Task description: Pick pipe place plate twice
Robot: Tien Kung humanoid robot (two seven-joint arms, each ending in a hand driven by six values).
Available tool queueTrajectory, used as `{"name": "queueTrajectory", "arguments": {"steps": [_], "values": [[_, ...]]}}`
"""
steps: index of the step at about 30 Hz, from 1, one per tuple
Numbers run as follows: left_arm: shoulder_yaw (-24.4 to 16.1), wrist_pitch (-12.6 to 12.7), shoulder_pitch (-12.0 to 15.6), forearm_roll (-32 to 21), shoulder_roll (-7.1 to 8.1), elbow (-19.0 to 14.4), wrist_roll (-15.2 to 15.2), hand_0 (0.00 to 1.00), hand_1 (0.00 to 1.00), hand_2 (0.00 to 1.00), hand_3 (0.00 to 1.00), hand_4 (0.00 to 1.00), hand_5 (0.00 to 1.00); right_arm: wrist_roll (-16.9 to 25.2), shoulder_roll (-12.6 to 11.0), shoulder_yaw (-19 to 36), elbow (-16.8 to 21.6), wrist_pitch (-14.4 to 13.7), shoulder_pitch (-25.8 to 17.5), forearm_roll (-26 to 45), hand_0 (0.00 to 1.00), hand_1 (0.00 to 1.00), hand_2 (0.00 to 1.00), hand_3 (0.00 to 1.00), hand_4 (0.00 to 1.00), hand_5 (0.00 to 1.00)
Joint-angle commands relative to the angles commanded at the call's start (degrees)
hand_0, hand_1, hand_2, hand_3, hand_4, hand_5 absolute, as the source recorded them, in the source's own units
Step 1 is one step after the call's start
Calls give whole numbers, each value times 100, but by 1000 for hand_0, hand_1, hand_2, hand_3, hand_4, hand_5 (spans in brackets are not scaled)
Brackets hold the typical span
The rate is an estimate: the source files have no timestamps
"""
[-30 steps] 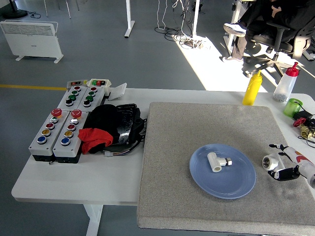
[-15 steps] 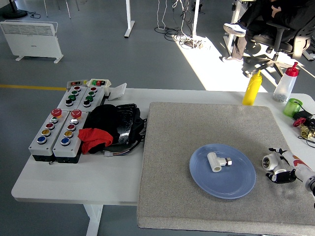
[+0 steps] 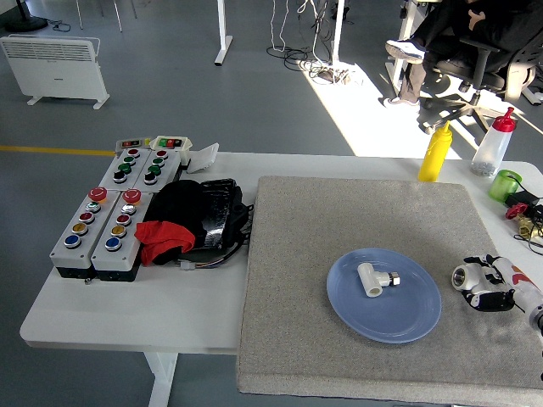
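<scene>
Heater [image 3: 53, 66]: stood on the floor at the far left, well beyond the table.
Table [image 3: 127, 305]: white, its near edge ran along the bottom left of the view.
Button boxes [image 3: 114, 216]: four grey boxes lay together on the table's left part, with red, yellow, blue, green and black buttons on top.
Cloth heap [image 3: 191, 222]: a black and red bundle lay just to the right of the button boxes, touching the mat's left edge.
Mat [image 3: 297, 297]: a grey mat covered the right half of the table and carried the plate.
Plate [image 3: 420, 318]: blue and round, it lay on the mat right of centre.
First pipe [image 3: 373, 278]: a white elbow piece with a metal end lay on the plate, in its upper left part.
Yellow bottle [image 3: 435, 151]: stood upright at the mat's far edge.
Second pipe [image 3: 467, 276]: a white fitting with a round open end facing left sat on the mat just right of the plate, apart from its rim.
Right hand [image 3: 492, 284]: it came in from the right edge, fingers curled around the second pipe, low over the mat.
Clear bottle [image 3: 493, 142]: red cap, upright near the far right corner.
Green cup [image 3: 506, 185]: stood just in front of the clear bottle.
Person: sat on an office chair [image 3: 484, 59] beyond the table at top right, only legs and a shoe plain to see.
</scene>
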Motion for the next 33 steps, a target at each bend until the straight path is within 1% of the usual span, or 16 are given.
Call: {"name": "queueTrajectory", "arguments": {"steps": [3, 4, 6, 8, 13, 16, 18, 19, 21, 22, 24, 27, 28, 33], "values": [[9, 2, -9, -13, 2, 2, 0, 655, 613, 605, 602, 299, 998, 14, -4, 13, 16, -8, -4, 9, 366, 462, 534, 577, 384, 80], [11, 3, -12, -17, 2, 2, 0, 655, 613, 605, 603, 299, 998, 25, -9, 24, 41, -18, -10, 7, 354, 454, 529, 571, 362, 99], [14, 8, -19, -25, 1, 2, 0, 655, 613, 605, 603, 299, 998, 49, -20, 52, 117, -43, -23, 11, 354, 454, 529, 571, 362, 99], [16, 7, -27, -29, 5, 5, 0, 655, 613, 605, 603, 299, 998, 73, -48, 99, 278, -78, -52, 6, 354, 454, 529, 571, 362, 99], [1, 2, -37, -12, 9, 9, 0, 655, 613, 605, 602, 299, 998, 104, -121, 133, 765, -135, -103, -4, 354, 453, 528, 568, 359, 102], [-17, 0, -41, 4, 13, 14, 0, 655, 613, 605, 603, 299, 998, 120, -190, 62, 1289, -159, -148, -31, 361, 452, 527, 567, 358, 101], [-25, 1, -42, 11, 13, 14, 0, 655, 613, 605, 603, 299, 998, 128, -217, -8, 1529, -159, -169, -31, 361, 452, 527, 567, 358, 101], [-29, 4, -42, 10, 14, 16, 0, 655, 613, 605, 603, 299, 998, 127, -250, -110, 1728, -152, -192, -37, 361, 452, 527, 567, 358, 101], [-35, 7, -44, 11, 15, 17, 0, 655, 613, 605, 603, 299, 998, 109, -300, -276, 1986, -108, -215, -37, 361, 452, 527, 567, 358, 101], [-35, 8, -45, 10, 16, 17, 0, 655, 613, 606, 602, 299, 998, 89, -333, -394, 2122, -66, -229, -31, 400, 459, 528, 568, 363, 96], [-34, 11, -48, 7, 16, 18, 0, 655, 613, 606, 602, 299, 998, 29, -388, -628, 2342, -1, -250, -32, 400, 459, 528, 568, 363, 96], [-36, 13, -50, 6, 18, 19, 0, 655, 613, 606, 602, 299, 998, -43, -428, -869, 2516, 56, -274, -42, 400, 459, 528, 568, 363, 96], [-36, 13, -50, 7, 19, 19, 0, 655, 613, 606, 602, 299, 998, -55, -436, -907, 2545, 67, -277, -43, 473, 500, 533, 572, 374, 97], [-49, 9, -55, 23, 21, 19, 0, 655, 613, 606, 602, 299, 998, -127, -491, -1329, 2680, 165, -278, -44, 473, 500, 533, 572, 374, 97]]}}
